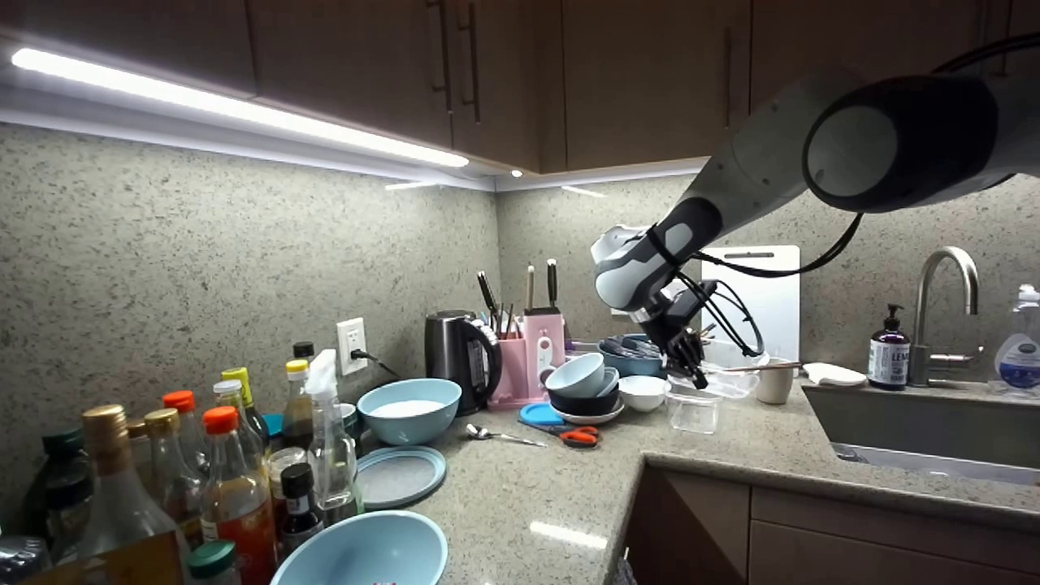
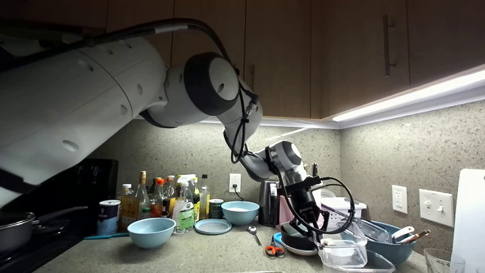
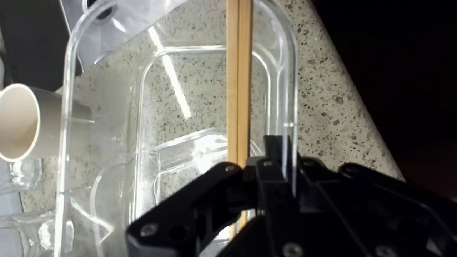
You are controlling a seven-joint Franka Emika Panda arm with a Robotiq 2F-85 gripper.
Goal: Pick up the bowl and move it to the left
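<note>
The black two-finger end effector (image 1: 696, 374) is closed on one wall of a clear rectangular plastic container (image 2: 344, 253). Straight wooden chopsticks (image 3: 232, 71) extend across it in the wrist view. Nearby, a small light-blue bowl (image 1: 577, 376) rests tilted atop a round black bowl (image 1: 583, 405). Well apart on the speckled stone bench (image 2: 212, 253), a large light-blue bowl (image 2: 151, 236) stands upright near a clear spray bottle (image 2: 186, 218). Which bowl the task specifies cannot be determined.
</note>
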